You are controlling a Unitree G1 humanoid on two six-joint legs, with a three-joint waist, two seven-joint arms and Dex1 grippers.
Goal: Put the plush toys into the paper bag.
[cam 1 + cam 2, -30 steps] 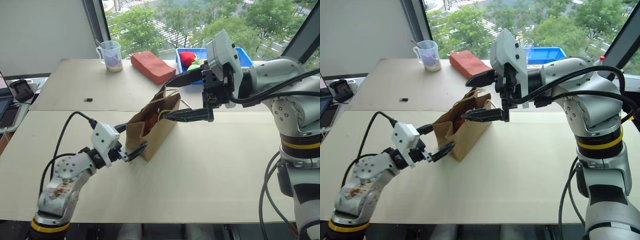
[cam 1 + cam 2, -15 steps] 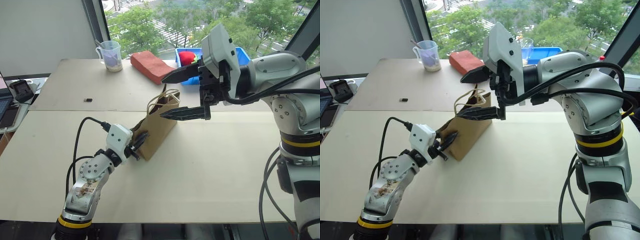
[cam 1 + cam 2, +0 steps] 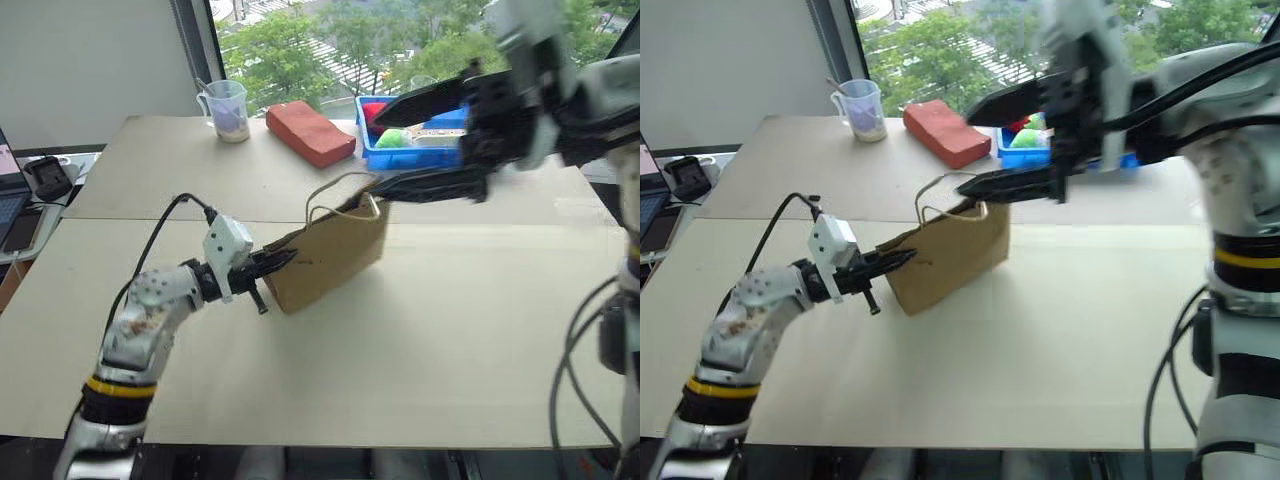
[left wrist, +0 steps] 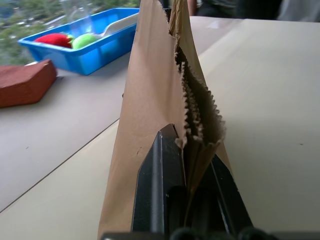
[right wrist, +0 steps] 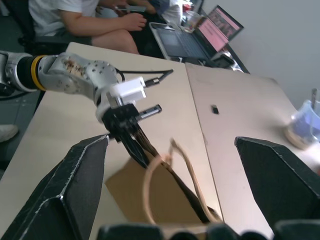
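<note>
Standing: one paper bag (image 3: pixel 330 258) (two handles (image 3: pixel 345 195))

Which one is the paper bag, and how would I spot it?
Look at the big tan table. Near its middle sits the paper bag, brown with thin loop handles, pinched at one end by the left tool. Unlike the red block and blue tray behind, it is crinkly paper.

Two pale beige tabletops (image 3: pixel 420 360) pushed together, a seam running across between them. Behind, a plain white wall (image 3: pixel 90 60) on the left and a dark-framed window (image 3: pixel 340 40) looking out on green trees in daylight. On the far tabletop, a clear measuring cup (image 3: pixel 226 108), a red-brown brick-shaped block (image 3: pixel 309 131) and a blue tray (image 3: pixel 420 148). Off the left edge, a laptop (image 5: pixel 197 40), open, near a seated person (image 5: pixel 85 22).
</note>
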